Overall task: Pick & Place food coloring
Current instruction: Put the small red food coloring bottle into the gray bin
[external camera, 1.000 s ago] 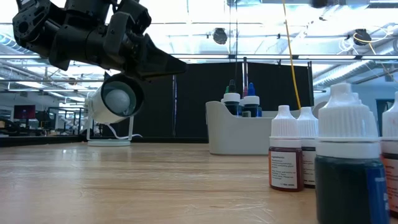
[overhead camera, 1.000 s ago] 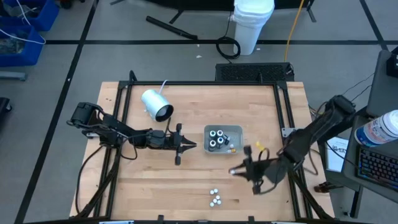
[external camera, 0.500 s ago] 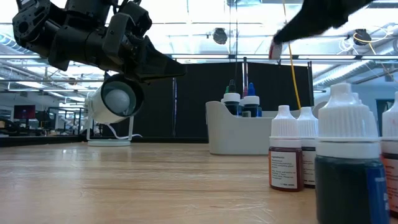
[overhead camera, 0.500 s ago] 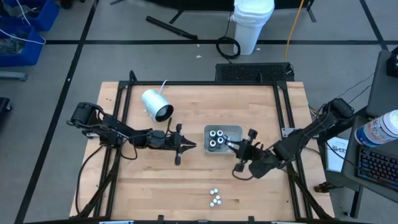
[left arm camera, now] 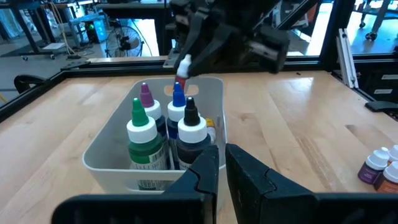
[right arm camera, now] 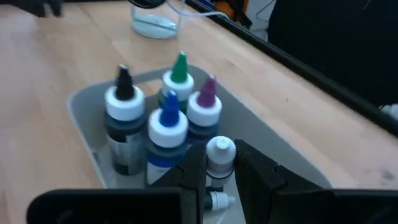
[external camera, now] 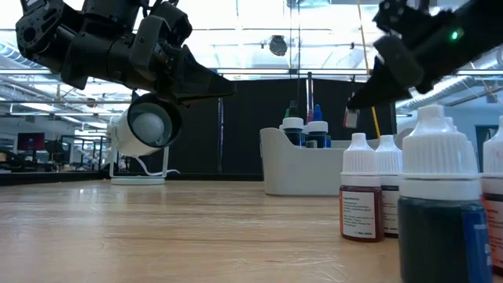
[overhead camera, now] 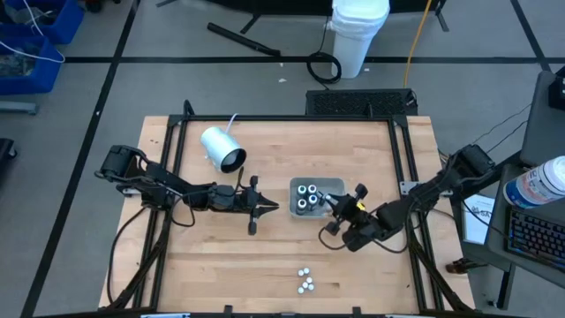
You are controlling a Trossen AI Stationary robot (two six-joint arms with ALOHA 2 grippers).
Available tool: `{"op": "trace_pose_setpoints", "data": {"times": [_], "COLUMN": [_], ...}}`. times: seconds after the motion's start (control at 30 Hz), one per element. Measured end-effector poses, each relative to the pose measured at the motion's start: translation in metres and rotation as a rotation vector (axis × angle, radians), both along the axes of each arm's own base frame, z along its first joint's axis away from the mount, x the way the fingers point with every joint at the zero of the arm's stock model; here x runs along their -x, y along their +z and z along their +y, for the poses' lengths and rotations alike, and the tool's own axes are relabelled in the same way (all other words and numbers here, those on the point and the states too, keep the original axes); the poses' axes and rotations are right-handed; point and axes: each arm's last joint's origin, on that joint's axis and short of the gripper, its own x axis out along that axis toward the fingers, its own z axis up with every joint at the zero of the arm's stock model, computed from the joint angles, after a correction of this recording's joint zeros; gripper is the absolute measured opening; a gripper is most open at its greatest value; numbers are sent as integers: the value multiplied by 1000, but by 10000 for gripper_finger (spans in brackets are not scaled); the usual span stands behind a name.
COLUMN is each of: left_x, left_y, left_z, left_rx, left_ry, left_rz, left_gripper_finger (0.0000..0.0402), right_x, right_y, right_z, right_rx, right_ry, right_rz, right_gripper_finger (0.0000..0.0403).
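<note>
Far left on the wooden table [overhead camera: 203,265]: the left gripper [overhead camera: 272,208], up in the air beside the tray, fingers pressed together, nothing in them.

Behind it: a white lamp [overhead camera: 222,148] standing on its base, its head tilted.

Middle: a grey tray [overhead camera: 336,185] with four little bottles standing inside, tops green [right arm camera: 178,68], purple [right arm camera: 209,87], blue [right arm camera: 168,107] and black [right arm camera: 123,78]. One more tiny bottle lying flat on the tray floor [right arm camera: 217,200].

Just right of that: the right gripper [right arm camera: 219,163], hanging over the right end of the tray, fingers pinching a small white-capped bottle [right arm camera: 219,155], held upright above the tray floor, close to the standing four.

Near the front edge, well apart from the tray: a small bunch of white-capped bottles [overhead camera: 305,280] standing on the wood.
</note>
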Motion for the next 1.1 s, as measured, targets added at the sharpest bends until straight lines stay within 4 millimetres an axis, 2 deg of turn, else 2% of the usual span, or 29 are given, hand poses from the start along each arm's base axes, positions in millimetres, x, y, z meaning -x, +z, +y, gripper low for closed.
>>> {"op": "trace_pose_setpoints", "data": {"times": [0.23,0.4,0.6,0.87,1.1], "left_x": [0,0,0,0,0], "left_y": [0,0,0,0,0], "left_z": [0,0,0,0,0], "left_rx": [0,0,0,0,0], "left_ry": [0,-1,-1,-1,-1], "left_rz": [-1,-1,-2,-2,-2], "left_gripper_finger": [35,35,35,35,35], "right_x": [-6,-9,-12,-15,-10], "right_y": [-8,-9,-10,-11,-18], "right_z": [-11,-14,-21,-27,-29], "right_rx": [-121,-145,-110,-155,-127], "right_ry": [13,60,111,129,144], "right_rz": [-46,-3,77,104,147], "right_gripper_finger": [55,56,56,56,56]}}
